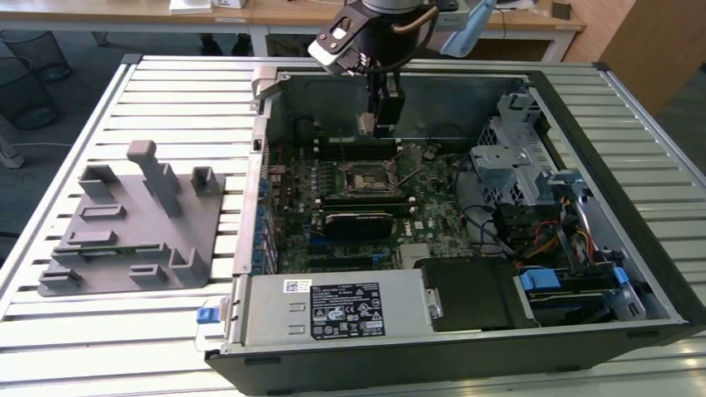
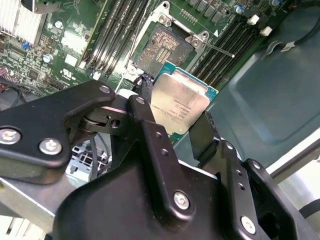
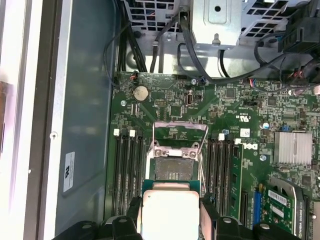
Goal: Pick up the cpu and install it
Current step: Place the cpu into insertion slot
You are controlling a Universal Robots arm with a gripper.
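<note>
Fingers (image 2: pixel 204 137) grip the cpu (image 2: pixel 180 102) (lid up) near socket (image 2: pixel 162 47).

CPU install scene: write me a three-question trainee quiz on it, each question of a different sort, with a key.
1. True or false: the cpu is seated in the socket.
2. Pick one. The gripper is: A, open; B, shut on the cpu; C, shut on a cable.
3. Fill the gap: in the exterior view, the grey holder tray lies on the exterior view's ____ of the computer case.

Key: 1, false: the gripper holds it above the open socket. 2, B. 3, left.
</note>
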